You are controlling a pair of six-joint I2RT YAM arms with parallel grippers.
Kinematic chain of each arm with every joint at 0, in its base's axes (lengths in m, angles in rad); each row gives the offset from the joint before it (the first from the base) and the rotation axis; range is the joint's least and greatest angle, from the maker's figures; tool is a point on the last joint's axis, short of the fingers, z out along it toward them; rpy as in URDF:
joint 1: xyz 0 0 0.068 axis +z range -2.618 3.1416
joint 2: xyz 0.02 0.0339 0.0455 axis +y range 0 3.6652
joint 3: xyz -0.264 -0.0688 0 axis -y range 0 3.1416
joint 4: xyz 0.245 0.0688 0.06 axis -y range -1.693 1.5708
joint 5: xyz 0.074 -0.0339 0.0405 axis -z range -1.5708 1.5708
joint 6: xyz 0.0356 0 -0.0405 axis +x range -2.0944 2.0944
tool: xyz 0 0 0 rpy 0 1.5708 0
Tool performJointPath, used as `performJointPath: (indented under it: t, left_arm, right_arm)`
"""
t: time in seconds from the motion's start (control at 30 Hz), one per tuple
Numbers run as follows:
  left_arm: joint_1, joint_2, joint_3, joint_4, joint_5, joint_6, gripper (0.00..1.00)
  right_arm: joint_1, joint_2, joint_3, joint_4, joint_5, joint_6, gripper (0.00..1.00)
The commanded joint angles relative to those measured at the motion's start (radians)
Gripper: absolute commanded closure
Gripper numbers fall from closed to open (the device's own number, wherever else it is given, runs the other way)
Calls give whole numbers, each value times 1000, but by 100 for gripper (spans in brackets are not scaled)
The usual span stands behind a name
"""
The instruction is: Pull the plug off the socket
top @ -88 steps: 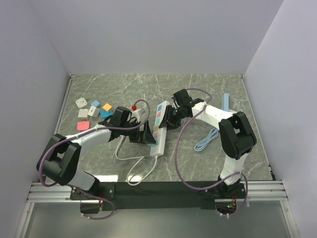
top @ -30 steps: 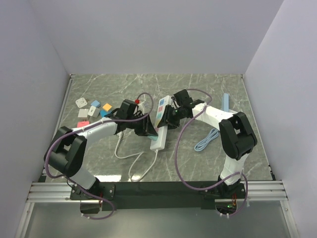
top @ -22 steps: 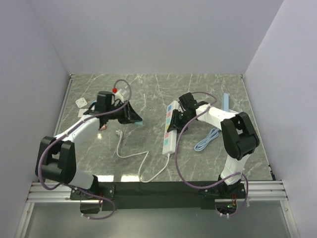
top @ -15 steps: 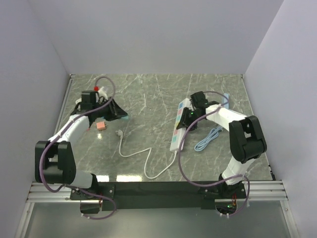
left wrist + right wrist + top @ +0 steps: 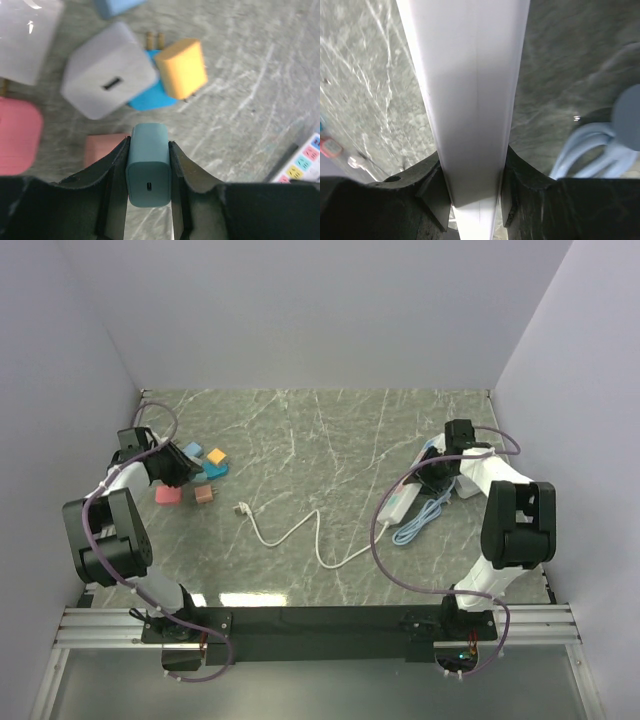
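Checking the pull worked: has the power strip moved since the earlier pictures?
Yes. The socket strip has travelled right across the table, from the centre to beside the coiled blue cable, which stayed put.

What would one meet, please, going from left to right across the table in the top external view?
Left gripper holding the teal plug → orange adapter → cord's pronged end → socket, held by the right gripper.

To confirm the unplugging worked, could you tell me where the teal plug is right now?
The teal plug is clamped in the left gripper, in the left wrist view, beside the loose chargers on the left, well apart from the socket.
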Motion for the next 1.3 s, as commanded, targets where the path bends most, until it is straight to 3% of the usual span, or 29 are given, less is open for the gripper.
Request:
performJointPath:
  t: [0.0, 0.17, 0.27, 0.3, 0.4, 0.43, 0.57, 0.6, 0.77, 0.83, 1.07, 1.27]
  left_arm:
    - [20, 14, 31, 7, -31, 8, 99]
    - [52, 53, -1, 42, -73, -15, 99]
    - [63, 70, -4, 60, -96, -27, 88]
    - [66, 74, -5, 62, -99, -30, 79]
    - [72, 87, 4, 62, -108, -36, 63]
    - [73, 84, 2, 62, -114, -41, 57]
    - [78, 68, 8, 56, -124, -44, 34]
    - [78, 61, 7, 54, -114, -41, 27]
    - [77, -5, 22, 21, -119, -36, 16]
    - [77, -37, 34, -10, -102, -38, 1]
    - [73, -248, -11, -47, -32, -62, 0]
    - [70, -423, -85, -64, 40, -99, 0]
  right_arm:
    - [-41, -25, 27, 14, -7, 11, 100]
    - [-76, -8, 48, 14, -12, 17, 100]
    - [-82, 3, 68, 6, -7, 18, 100]
    - [-87, 8, 74, 5, -3, 18, 100]
    - [-98, 15, 91, 5, 0, 24, 88]
    - [-99, 20, 99, -1, 0, 24, 76]
    - [-99, 34, 143, -14, 0, 24, 48]
    - [-99, 34, 150, -15, 3, 24, 45]
    - [-102, 34, 189, -41, 42, 20, 33]
    - [-102, 40, 209, -63, 68, 20, 30]
    - [-6, -17, 335, -164, 77, -103, 28]
    - [345, -74, 305, -190, 151, -158, 28]
